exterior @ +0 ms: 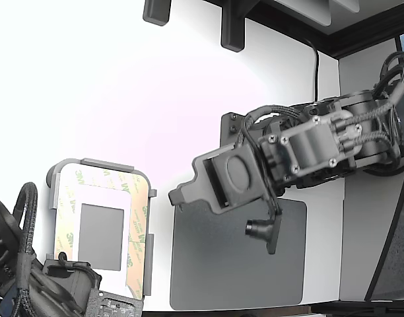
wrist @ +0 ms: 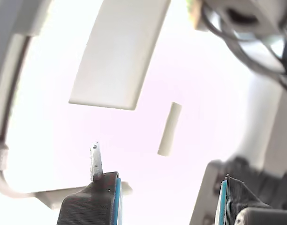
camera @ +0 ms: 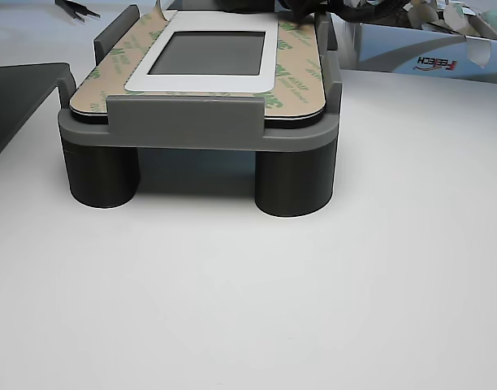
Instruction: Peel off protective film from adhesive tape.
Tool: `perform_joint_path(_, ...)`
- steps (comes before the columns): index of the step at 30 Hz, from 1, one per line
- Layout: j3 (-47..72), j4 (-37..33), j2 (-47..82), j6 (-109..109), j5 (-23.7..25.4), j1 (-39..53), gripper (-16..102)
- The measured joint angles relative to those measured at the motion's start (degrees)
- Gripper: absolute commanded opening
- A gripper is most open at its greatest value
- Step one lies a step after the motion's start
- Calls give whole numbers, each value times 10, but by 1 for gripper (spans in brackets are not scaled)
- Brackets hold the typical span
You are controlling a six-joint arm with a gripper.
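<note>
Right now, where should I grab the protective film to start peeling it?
Take the protective film by its upturned corner at the far end in the other view: it seems lifted, the rest lies flat. Bring the open gripper down from above.

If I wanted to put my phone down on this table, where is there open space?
The white tabletop is bare above the grey fixture and left of the arm in the exterior view. It is also bare in front of the fixture's legs in the other view. The dark mat is open, though the gripper hangs over it.

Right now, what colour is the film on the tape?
Pale tan protective film with green 3M logos, clearest in the other view.
</note>
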Motion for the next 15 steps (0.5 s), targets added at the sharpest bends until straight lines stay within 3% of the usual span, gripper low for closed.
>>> perform_joint_path(4,34,-80,93,173,-29,-83,100)
perform_joint_path(8,36,-102,169,421,28,-125,100)
perform_joint_path(11,11,-58,188,617,95,-158,100)
perform_joint_path(15,17,43,189,807,117,-204,100)
